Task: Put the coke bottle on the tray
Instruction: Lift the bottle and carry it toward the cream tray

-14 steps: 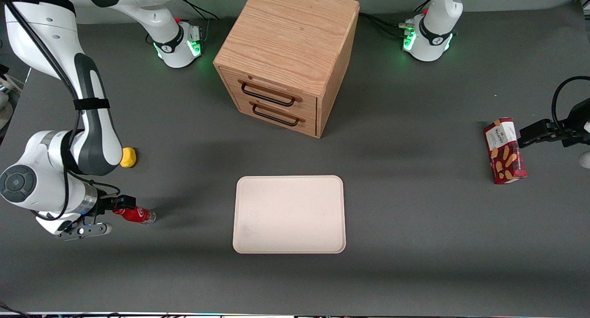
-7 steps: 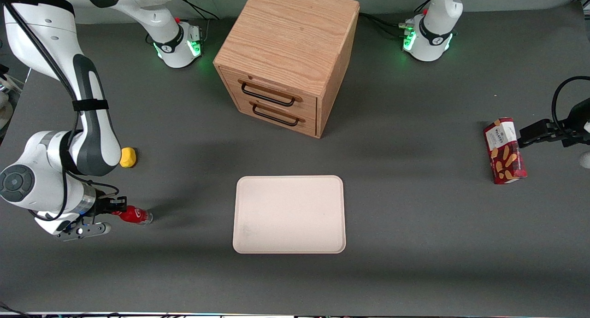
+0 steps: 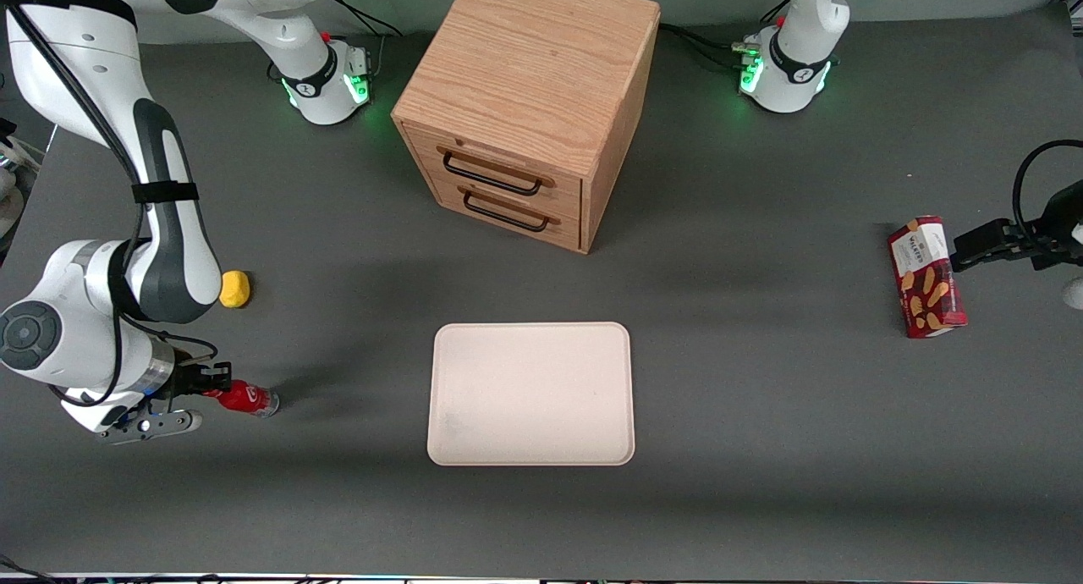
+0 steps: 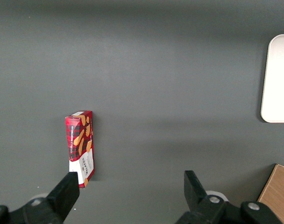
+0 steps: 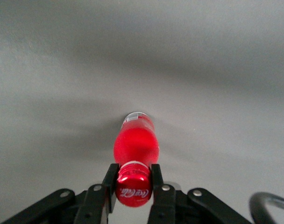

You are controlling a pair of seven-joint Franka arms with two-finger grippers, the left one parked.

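The coke bottle [image 3: 248, 398] is small and red with a clear base, and stands upright near the working arm's end of the table. My right gripper [image 3: 218, 387] is shut on its red cap, which bears white lettering [image 5: 133, 190]. Both black fingers [image 5: 110, 179] press the sides of the cap, and the bottle body [image 5: 136, 142] points away from the wrist down to the grey table. The pale pinkish-beige tray [image 3: 530, 393] lies flat and bare in the middle of the table, well apart from the bottle, toward the parked arm's end from it.
A yellow lump [image 3: 235, 289] lies near the bottle, farther from the front camera. A wooden two-drawer cabinet [image 3: 529, 101] stands farther back than the tray. A red biscuit box [image 3: 926, 276] lies at the parked arm's end; it also shows in the left wrist view [image 4: 80, 147].
My gripper and the bottle have shifted slightly toward the working arm's end of the table over the last second. The gripper has just closed on the cap.
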